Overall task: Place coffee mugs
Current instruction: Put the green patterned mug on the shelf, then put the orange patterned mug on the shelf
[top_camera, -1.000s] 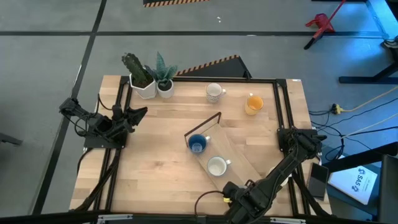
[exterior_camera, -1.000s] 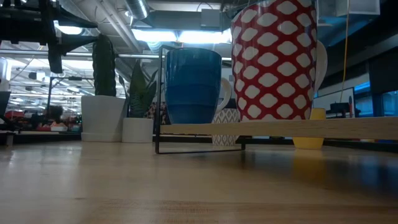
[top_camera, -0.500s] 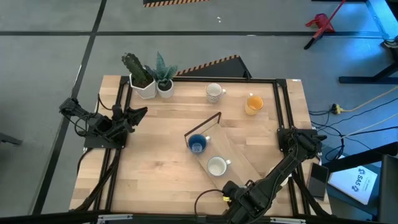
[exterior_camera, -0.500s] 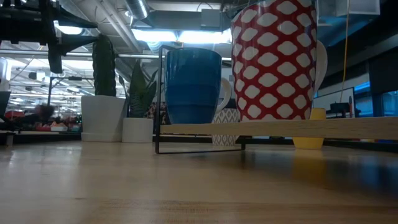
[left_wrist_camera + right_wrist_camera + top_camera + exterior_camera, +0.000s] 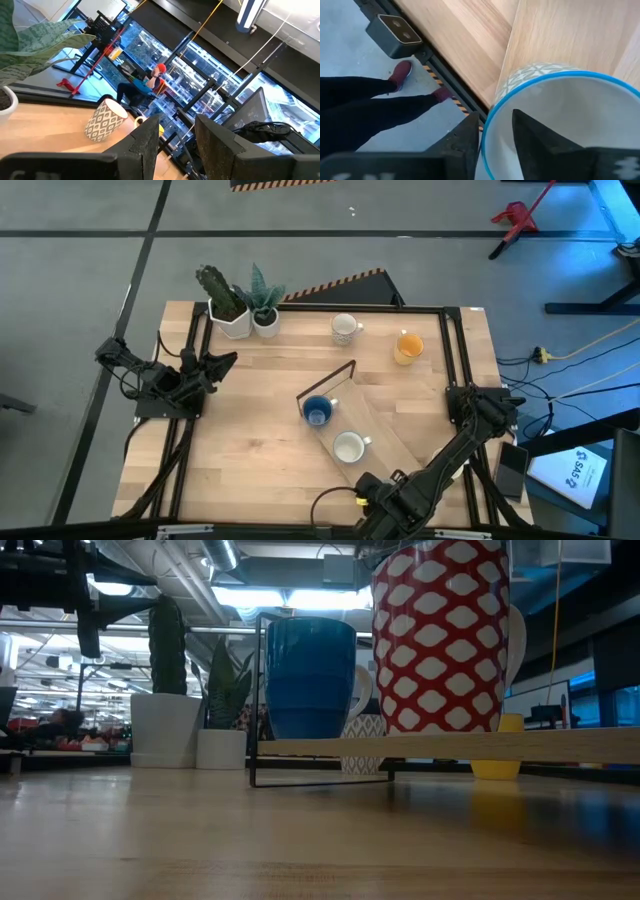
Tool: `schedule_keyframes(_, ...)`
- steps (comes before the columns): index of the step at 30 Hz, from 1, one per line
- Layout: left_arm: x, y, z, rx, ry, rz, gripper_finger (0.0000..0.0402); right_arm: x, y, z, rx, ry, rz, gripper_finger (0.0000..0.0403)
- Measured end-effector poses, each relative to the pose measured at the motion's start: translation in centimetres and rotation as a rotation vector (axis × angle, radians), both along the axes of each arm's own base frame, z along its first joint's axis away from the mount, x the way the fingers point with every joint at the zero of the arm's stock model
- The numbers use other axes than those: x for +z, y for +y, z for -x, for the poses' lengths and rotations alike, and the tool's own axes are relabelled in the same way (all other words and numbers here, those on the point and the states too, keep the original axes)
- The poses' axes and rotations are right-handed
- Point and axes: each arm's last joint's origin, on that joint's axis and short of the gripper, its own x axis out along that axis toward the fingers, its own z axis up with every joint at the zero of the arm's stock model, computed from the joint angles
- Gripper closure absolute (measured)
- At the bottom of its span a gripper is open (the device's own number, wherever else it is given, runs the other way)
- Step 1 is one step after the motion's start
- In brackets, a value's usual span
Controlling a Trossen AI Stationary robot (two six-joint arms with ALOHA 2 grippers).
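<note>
the table [image 5: 250, 440] is the biggest thing here, pale wood inside a black frame. a long wooden shelf board [image 5: 365, 425] lies slantwise across its middle, and i'll place everything else from that board.

on the board sit a blue mug [image 5: 318, 412] and a red-and-white patterned mug [image 5: 349, 447], side by side. past the board's far end, near the table's back edge, a cream patterned mug [image 5: 345, 328] and an orange mug [image 5: 408, 347] stand apart on bare wood. two potted plants [image 5: 240, 305] stand at the back corner, well clear of the board.

the right gripper [image 5: 492, 145] is down by the board's near end, low at the table's front edge. its fingers straddle the rim of a blue-rimmed mug [image 5: 555, 120], one inside and one outside, and they are opening to let go of that mug. the step in hand seems to be leaving this one on the board. next the gripper wants drawing clear, leaving the mug upright on the board, without knocking the red-and-white mug close by.

the left gripper [image 5: 175, 142] waits at the table's side, well away from the board, its fingers a narrow gap apart with nothing between them.

beyond the front edge, a person's legs and shoes [image 5: 405, 85] stand on the floor.
</note>
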Motion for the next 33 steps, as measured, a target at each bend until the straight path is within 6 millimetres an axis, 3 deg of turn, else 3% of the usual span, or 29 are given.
schedule_keyframes(16,0.0,0.0,0.0,0.0,0.0,0.0,0.028,0.4,-0.1,0.1,0.06,-0.015,0.002,0.0286)
schedule_keyframes(29,0.0,0.0,0.0,0.0,0.001,-0.001,0.028,6.4,-2.1,2.0,0.125,0.0,0.128,0.0286)
schedule_keyframes(33,0.0,0.0,0.0,0.0,0.001,-0.001,0.028,7.3,-2.3,2.0,0.167,-0.044,0.124,0.0286)
